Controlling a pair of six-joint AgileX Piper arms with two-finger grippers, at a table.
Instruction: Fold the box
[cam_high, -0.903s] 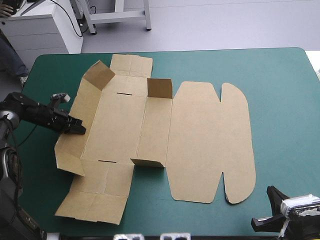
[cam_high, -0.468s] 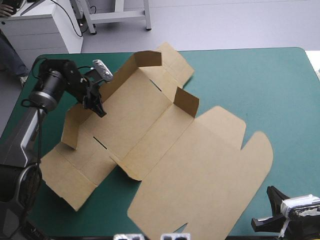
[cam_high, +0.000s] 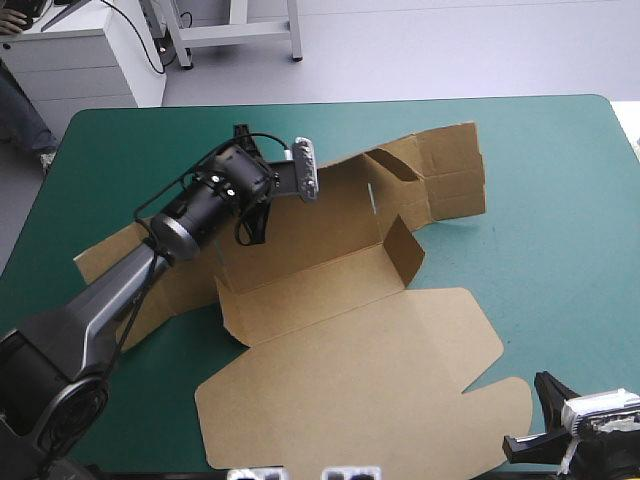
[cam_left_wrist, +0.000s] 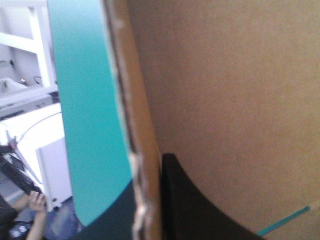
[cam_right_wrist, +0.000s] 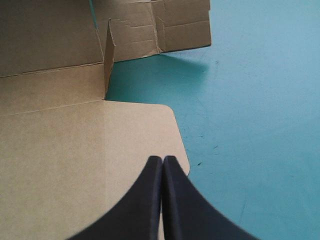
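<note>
**Box swings round on the table, left gripper clamped on its wall**

Big change from a moment ago: the box (cam_high: 350, 390) has been spun a long way round on the teal-green cover (cam_high: 560, 200). Earlier it lay flat with the lid out to the right; now the lid (cam_high: 400, 350) sprawls toward the table's near edge, and the tray part sits mid-table with its walls raised.

Starting at the left, one flap (cam_high: 105, 258) lies flat near the table's left side, partly under the arm. That arm, which earlier sat by the left edge, now reaches in to the middle. The left gripper (cam_high: 252, 226) is up against a raised wall there. In its wrist view the brown board's edge runs straight between the two black fingers (cam_left_wrist: 200, 210), which are all but closed on it, so it is pinching the box.

Moving right, a short end wall (cam_high: 403, 250) stands upright beside the lid's fold. Beyond it, the scored end flaps (cam_high: 450, 170) lie toward the far right.

Over at the near right corner, the right gripper (cam_right_wrist: 162, 160) hasn't budged. Its fingers meet in one pointed arch, holding nothing, just above the lid's rounded corner (cam_right_wrist: 172, 120).
</note>
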